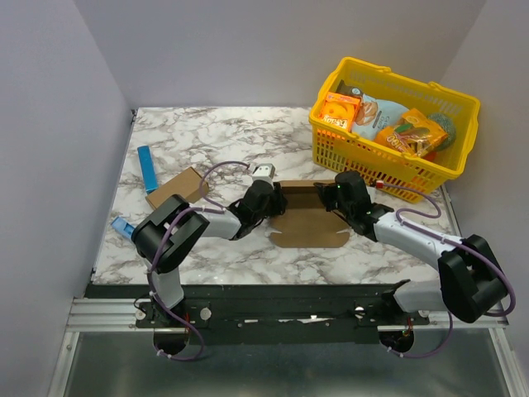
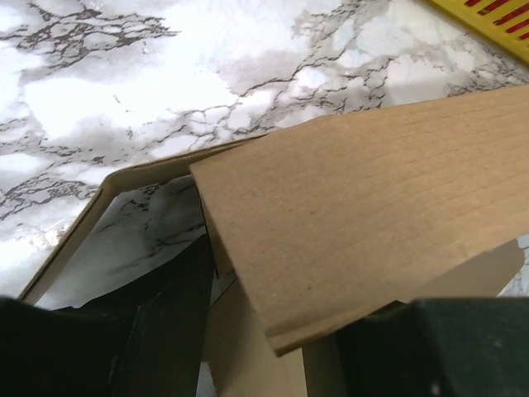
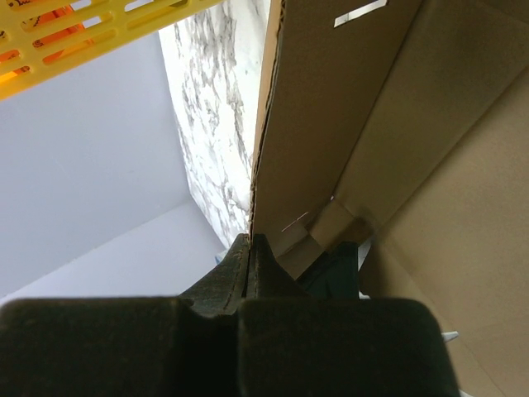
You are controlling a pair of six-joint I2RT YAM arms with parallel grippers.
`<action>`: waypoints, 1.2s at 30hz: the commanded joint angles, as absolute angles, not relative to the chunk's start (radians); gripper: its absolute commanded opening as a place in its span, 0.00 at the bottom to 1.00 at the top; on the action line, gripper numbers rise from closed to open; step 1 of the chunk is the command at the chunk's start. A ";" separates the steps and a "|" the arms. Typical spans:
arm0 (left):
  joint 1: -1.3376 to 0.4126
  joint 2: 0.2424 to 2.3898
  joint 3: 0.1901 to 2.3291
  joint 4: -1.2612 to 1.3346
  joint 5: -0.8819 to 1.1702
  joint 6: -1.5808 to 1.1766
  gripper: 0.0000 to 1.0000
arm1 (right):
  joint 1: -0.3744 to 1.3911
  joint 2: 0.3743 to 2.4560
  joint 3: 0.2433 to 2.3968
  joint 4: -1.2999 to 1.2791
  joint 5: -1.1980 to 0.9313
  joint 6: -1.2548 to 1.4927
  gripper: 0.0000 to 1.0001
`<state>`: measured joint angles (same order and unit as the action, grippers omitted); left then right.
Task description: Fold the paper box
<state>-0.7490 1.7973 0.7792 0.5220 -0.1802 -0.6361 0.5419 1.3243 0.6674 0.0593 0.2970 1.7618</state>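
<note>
Right gripper (image 3: 250,248) is clamping the paper box (image 1: 310,227) between its fingers; left gripper (image 2: 310,314), fingers partly open, is straddling a flap (image 2: 364,215), best pressed inward squarely.

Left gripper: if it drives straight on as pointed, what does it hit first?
Probably the raised flap of the plain brown cardboard paper box, right ahead of the left gripper; exact gap unclear.

Basket (image 1: 364,153) hems paper box (image 1: 310,227) far-R; carton (image 1: 178,188) & blue bar (image 1: 149,168) sit L; tabletop (image 1: 223,136) beyond open.
</note>
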 commanded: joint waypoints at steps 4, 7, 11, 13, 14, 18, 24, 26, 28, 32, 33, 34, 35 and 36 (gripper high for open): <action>-0.801 1.825 0.842 0.577 -0.198 -0.577 0.51 | 0.546 1.350 0.684 0.021 0.278 1.758 0.01; -0.808 1.858 0.857 0.581 -0.178 -0.591 0.50 | 0.546 1.355 0.686 0.021 0.275 1.756 0.01; -0.813 1.864 0.857 0.584 -0.178 -0.597 0.50 | 0.546 1.358 0.681 0.021 0.276 1.759 0.01; -0.813 1.842 0.851 0.569 -0.187 -0.592 0.51 | 0.546 1.356 0.680 0.021 0.279 1.763 0.01; -0.811 1.829 0.847 0.568 -0.187 -0.589 0.53 | 0.546 1.356 0.678 0.021 0.284 1.764 0.01; -0.813 1.711 0.798 0.549 -0.170 -0.520 0.63 | 0.546 1.355 0.670 0.021 0.293 1.775 0.01; -0.811 1.541 0.701 0.460 -0.124 -0.427 0.70 | 0.546 1.356 0.670 0.021 0.295 1.786 0.01; -0.811 1.500 0.680 0.410 -0.100 -0.391 0.70 | 0.546 1.356 0.667 0.021 0.293 1.789 0.01; -0.811 1.433 0.654 0.353 -0.087 -0.368 0.70 | 0.546 1.355 0.667 0.020 0.291 1.790 0.01; -0.802 1.336 0.673 0.238 -0.129 -0.353 0.73 | 0.546 1.356 0.669 0.017 0.285 1.790 0.01; -0.796 1.321 0.710 0.220 -0.127 -0.348 0.75 | 0.546 1.359 0.669 0.017 0.284 1.790 0.01; -0.795 1.318 0.730 0.181 -0.123 -0.347 0.76 | 0.546 1.361 0.670 0.017 0.282 1.790 0.01; -0.793 1.318 0.753 0.164 -0.123 -0.348 0.80 | 0.546 1.361 0.670 0.017 0.281 1.790 0.01; -0.790 1.321 0.796 0.152 -0.123 -0.356 0.81 | 0.546 1.361 0.670 0.017 0.279 1.787 0.01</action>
<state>-0.8009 1.3457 0.6827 0.2794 -0.1226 -0.3843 0.5381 1.3411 0.6685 0.0597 0.2855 1.7840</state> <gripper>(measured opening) 0.764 0.013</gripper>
